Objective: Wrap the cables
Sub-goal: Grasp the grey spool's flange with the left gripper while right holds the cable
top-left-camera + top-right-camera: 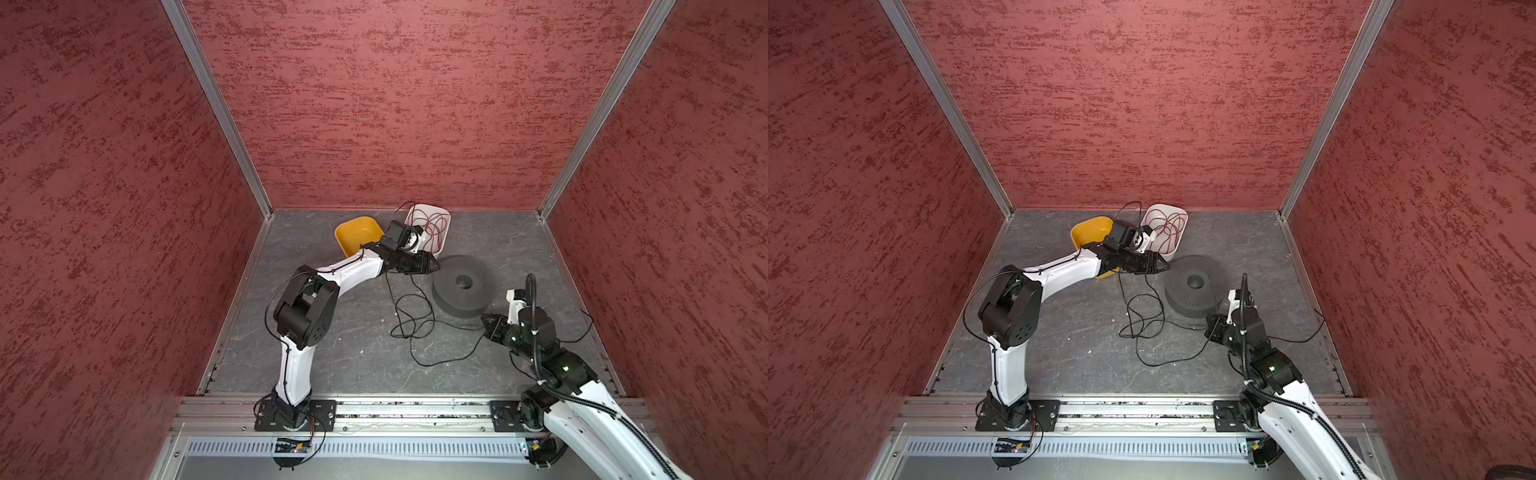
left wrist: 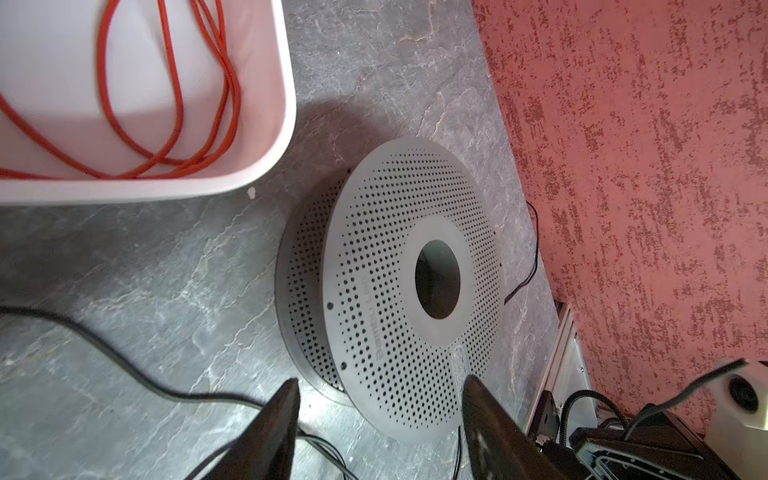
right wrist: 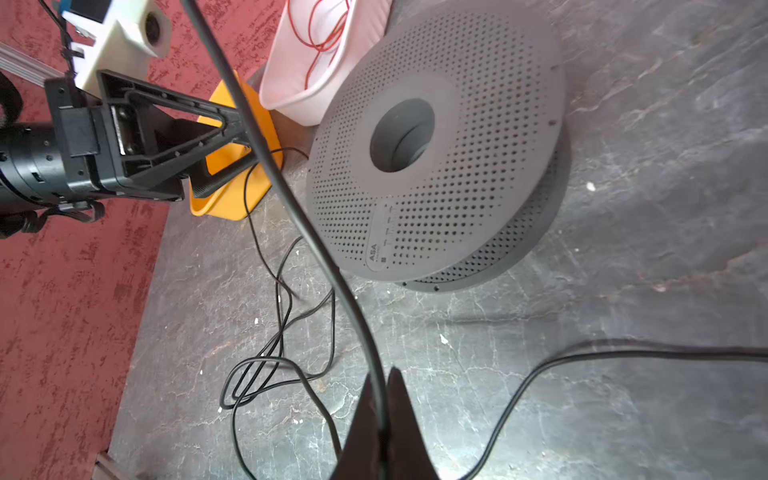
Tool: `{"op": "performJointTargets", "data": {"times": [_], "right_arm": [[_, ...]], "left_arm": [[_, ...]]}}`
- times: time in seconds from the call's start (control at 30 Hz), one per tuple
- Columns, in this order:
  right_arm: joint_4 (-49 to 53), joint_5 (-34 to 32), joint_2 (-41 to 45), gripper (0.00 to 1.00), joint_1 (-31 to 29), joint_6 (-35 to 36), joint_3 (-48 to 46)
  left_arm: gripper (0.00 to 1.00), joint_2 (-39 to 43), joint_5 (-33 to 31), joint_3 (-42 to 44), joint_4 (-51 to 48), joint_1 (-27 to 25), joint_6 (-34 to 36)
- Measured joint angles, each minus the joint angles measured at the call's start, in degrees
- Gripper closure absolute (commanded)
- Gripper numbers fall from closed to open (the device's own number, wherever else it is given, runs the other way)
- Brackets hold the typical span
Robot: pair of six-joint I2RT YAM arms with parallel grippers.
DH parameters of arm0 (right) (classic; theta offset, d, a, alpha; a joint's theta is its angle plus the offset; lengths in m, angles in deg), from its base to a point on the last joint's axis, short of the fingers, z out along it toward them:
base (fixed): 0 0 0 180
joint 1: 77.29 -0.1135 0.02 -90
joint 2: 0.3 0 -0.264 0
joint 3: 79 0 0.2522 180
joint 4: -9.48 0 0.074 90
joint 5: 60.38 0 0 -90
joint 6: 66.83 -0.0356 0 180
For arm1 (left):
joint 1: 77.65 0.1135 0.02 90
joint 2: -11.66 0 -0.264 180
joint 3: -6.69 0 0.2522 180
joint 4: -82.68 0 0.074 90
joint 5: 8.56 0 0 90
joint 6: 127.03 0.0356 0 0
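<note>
The cable is one thin black wire lying in loose loops [image 1: 411, 328] [image 1: 1142, 324] on the grey floor in front of a grey perforated spool [image 1: 461, 286] [image 1: 1194, 286]. My right gripper [image 1: 486, 322] [image 1: 1209, 322] is just in front of the spool. In the right wrist view it [image 3: 380, 374] is shut on the cable [image 3: 282, 357], which runs out from between the fingertips. My left gripper [image 1: 432, 266] [image 1: 1163, 266] hovers at the spool's far left edge. In the left wrist view it [image 2: 380, 384] is open over the spool [image 2: 395, 291]. The cable [image 2: 124, 365] passes behind one finger.
A yellow tray [image 1: 357, 232] [image 1: 1088, 232] sits at the back, partly under the left arm. Beside it a white tray [image 1: 446, 232] [image 2: 286, 104] holds a loose red cable [image 1: 434, 226]. A strand of black cable [image 1: 582, 336] trails toward the right wall. Red walls enclose the floor.
</note>
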State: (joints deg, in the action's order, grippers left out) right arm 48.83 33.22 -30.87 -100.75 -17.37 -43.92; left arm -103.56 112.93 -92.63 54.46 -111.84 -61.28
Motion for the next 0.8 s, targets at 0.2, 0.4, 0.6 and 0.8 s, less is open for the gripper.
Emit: {"op": "performJointTargets", "data": {"times": [0.2,0.4,0.6,0.8], "right_arm": [[0.0,0.0,-1.8,1.0,0.1,0.0,-1.3],[0.2,-0.4,-1.9,1.0,0.9,0.0,-1.6],[0.9,-1.4,-2.5,1.0,3.1,0.0,-1.6],[0.9,-1.5,-2.5,1.0,4.6,0.1,-1.6]], "left_arm": [[0.39,-4.0,1.3,0.0,3.7,0.0,-1.1],[0.43,-7.4,4.2,0.0,8.6,0.1,-3.5],[0.47,-8.8,7.0,-0.2,12.1,-0.1,-5.6],[0.52,-11.3,9.0,-1.7,14.8,-0.6,-7.4]]}}
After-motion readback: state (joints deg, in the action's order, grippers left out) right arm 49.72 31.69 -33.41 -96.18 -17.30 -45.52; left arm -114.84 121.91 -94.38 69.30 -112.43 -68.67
